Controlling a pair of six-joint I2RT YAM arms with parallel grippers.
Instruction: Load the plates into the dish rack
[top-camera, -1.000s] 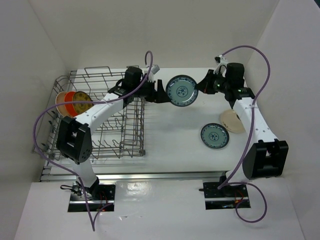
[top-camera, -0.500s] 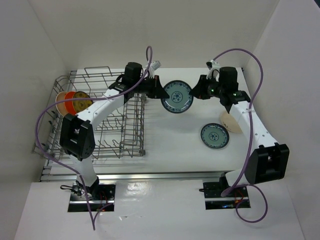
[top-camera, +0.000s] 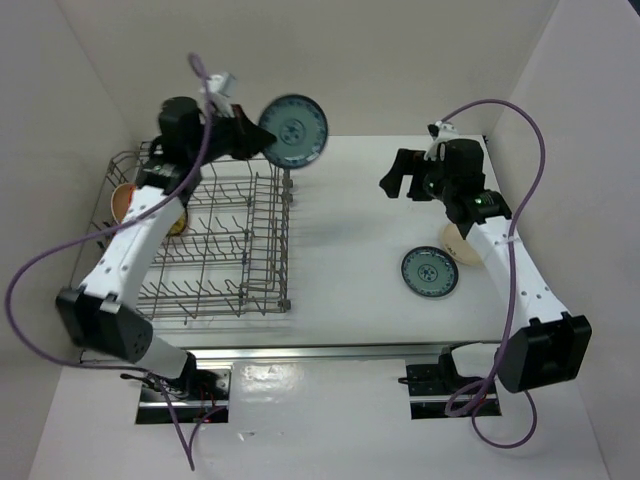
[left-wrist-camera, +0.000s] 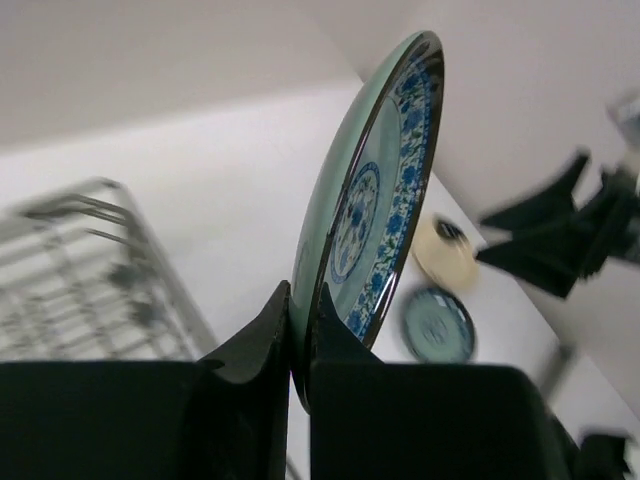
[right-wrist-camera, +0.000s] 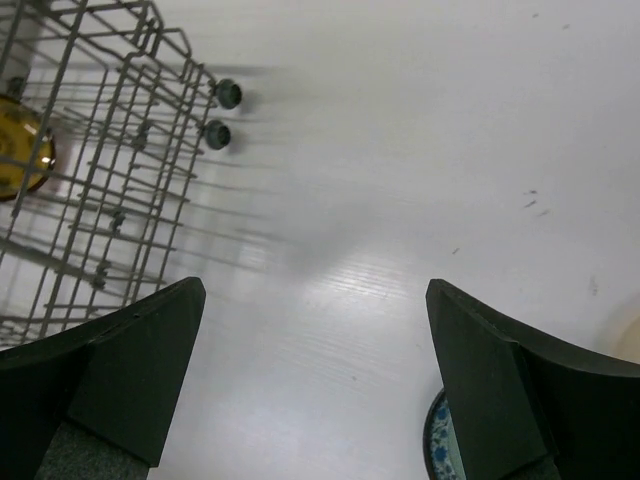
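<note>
Left gripper (top-camera: 250, 141): pinched on the rim of 1 held teal plate (top-camera: 293, 131), on edge, raised above the dish rack's (top-camera: 284, 240) far right corner.
Right gripper (top-camera: 393, 176): jaws spread wide, nothing between them.
Table (top-camera: 340, 260): 1 second teal plate (top-camera: 430, 272), flat; 1 cream plate (top-camera: 463, 244) beside it.

**Two White Arms, Black Joints, Purple Cables**

We see the left arm (top-camera: 135, 240) and right arm (top-camera: 510, 262) built of white links with black joint housings. A purple cable (top-camera: 490, 101) loops loosely along each. The left gripper (left-wrist-camera: 300, 295) and right gripper (right-wrist-camera: 315, 288) are matte black with broad wedge-shaped fingers.
</note>
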